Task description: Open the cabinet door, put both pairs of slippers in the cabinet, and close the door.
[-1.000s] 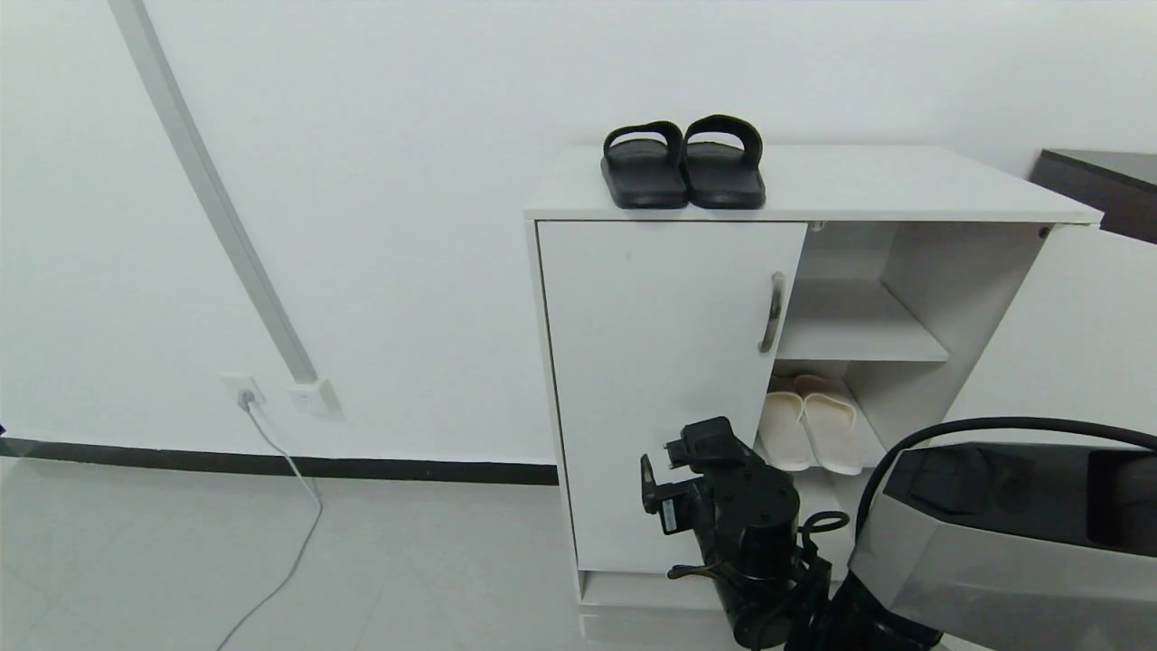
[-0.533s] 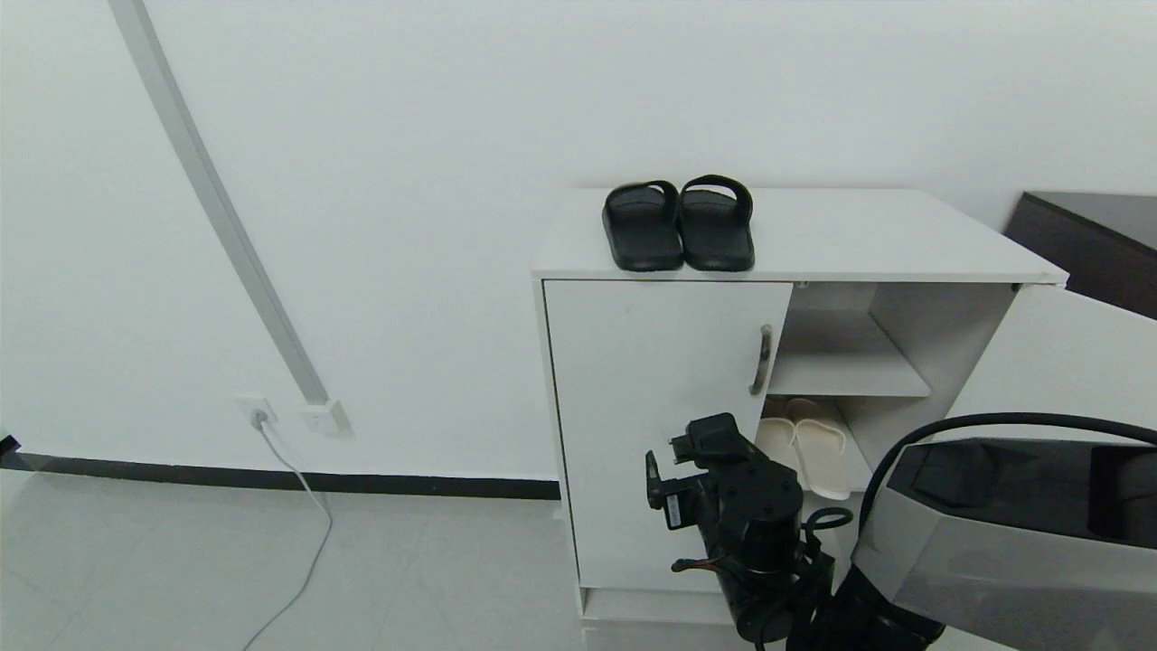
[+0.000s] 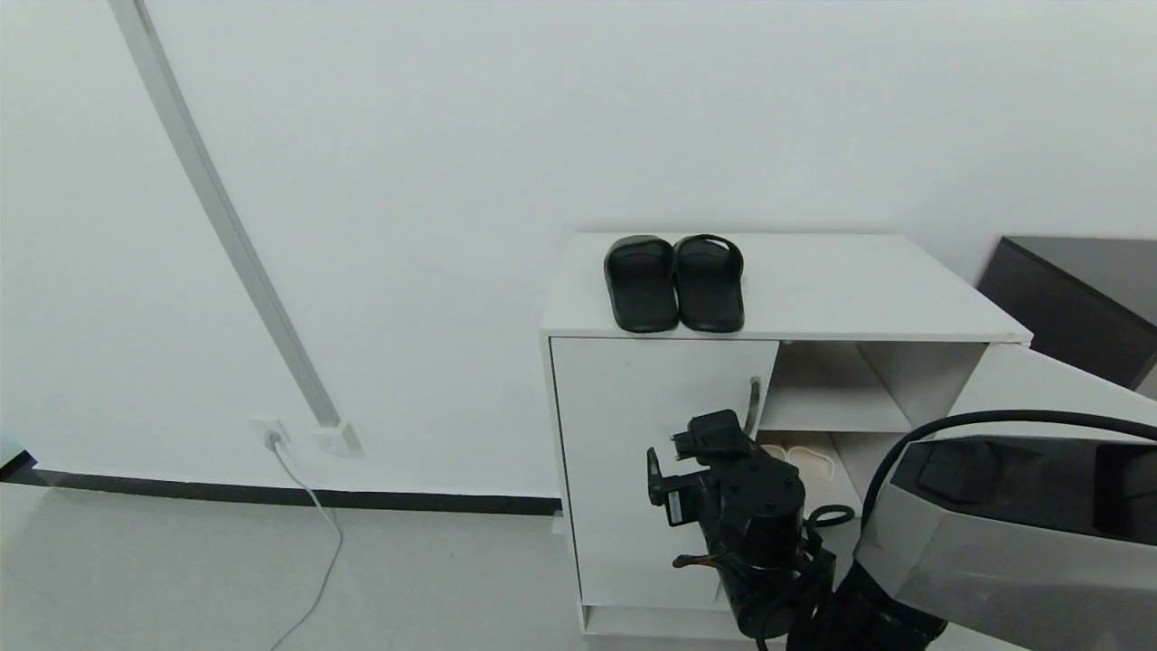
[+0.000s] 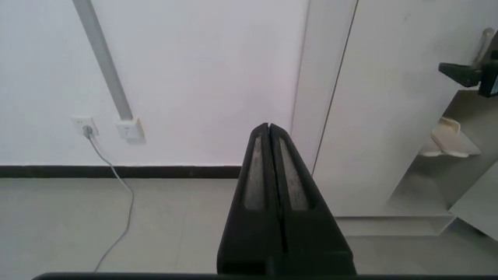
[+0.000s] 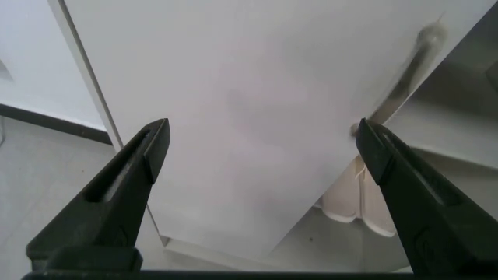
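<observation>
A pair of black slippers [image 3: 673, 282] rests on top of the white cabinet [image 3: 841, 294]. The cabinet's left door [image 3: 633, 452] is closed, its handle [image 3: 753, 407] [image 5: 405, 78] at the inner edge. Its right door [image 3: 1039, 384] stands swung open. A pair of white slippers [image 3: 795, 455] [image 4: 451, 138] [image 5: 358, 202] lies on the lower shelf inside. My right gripper [image 3: 714, 452] [image 5: 261, 132] is open and empty, close in front of the left door, just below the handle. My left gripper [image 4: 268, 128] is shut and empty, well left of the cabinet.
A dark piece of furniture [image 3: 1076, 307] stands right of the cabinet. A wall socket [image 3: 269, 438] with a cable trailing to the floor and a slanted grey conduit [image 3: 226, 226] are on the wall at left. Open tiled floor [image 3: 181, 570] lies left of the cabinet.
The head camera has moved: the whole scene now sits lower in the picture and more of the cabinet's top shows. The right gripper is still at about the same height before the door.
</observation>
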You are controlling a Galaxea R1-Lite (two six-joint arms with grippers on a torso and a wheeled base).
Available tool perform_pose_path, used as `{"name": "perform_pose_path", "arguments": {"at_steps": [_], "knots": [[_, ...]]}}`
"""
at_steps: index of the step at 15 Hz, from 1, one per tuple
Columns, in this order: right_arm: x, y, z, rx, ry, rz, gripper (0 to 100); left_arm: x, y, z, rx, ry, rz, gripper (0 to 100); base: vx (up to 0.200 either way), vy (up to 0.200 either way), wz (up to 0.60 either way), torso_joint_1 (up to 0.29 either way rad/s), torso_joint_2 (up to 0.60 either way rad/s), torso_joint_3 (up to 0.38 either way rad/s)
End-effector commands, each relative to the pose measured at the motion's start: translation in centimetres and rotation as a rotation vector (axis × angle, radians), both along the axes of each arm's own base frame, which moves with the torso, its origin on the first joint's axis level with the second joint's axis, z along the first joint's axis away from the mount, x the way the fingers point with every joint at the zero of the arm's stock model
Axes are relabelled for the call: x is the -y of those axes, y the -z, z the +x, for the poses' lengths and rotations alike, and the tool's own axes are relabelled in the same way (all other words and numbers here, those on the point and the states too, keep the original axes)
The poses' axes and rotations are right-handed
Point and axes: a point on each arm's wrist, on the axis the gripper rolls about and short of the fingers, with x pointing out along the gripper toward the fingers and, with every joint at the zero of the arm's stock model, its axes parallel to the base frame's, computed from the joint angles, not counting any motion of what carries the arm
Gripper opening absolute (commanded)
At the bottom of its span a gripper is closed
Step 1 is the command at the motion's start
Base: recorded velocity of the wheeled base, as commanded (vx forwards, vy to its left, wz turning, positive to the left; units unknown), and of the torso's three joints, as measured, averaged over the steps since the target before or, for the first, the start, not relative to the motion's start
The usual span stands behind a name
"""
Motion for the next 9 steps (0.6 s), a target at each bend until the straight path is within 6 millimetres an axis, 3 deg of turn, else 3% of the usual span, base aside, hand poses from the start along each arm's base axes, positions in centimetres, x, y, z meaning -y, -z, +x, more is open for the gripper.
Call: {"name": "perform_pose_path", "arguments": {"at_steps": [1, 6, 9], "knots": [[0.0, 0.0, 0.0, -0.002, -0.006, -0.002, 100, 0.0, 0.0, 0.0, -0.002, 0.001, 0.009, 0, 0.000, 0.000, 0.00, 0.232, -0.55, -0.315], [-0.1, 0.4, 0.1, -0.007, -0.052, -0.003, 100, 0.0, 0.0, 0.0, 0.000, 0.002, 0.017, 0, 0.000, 0.000, 0.00, 0.256, -0.58, -0.328], [0.0, -0.6, 0.3, 0.044, -0.097, 0.014, 100, 0.0, 0.0, 0.0, -0.002, 0.001, 0.018, 0, 0.000, 0.000, 0.00, 0.256, -0.55, -0.300]]}}
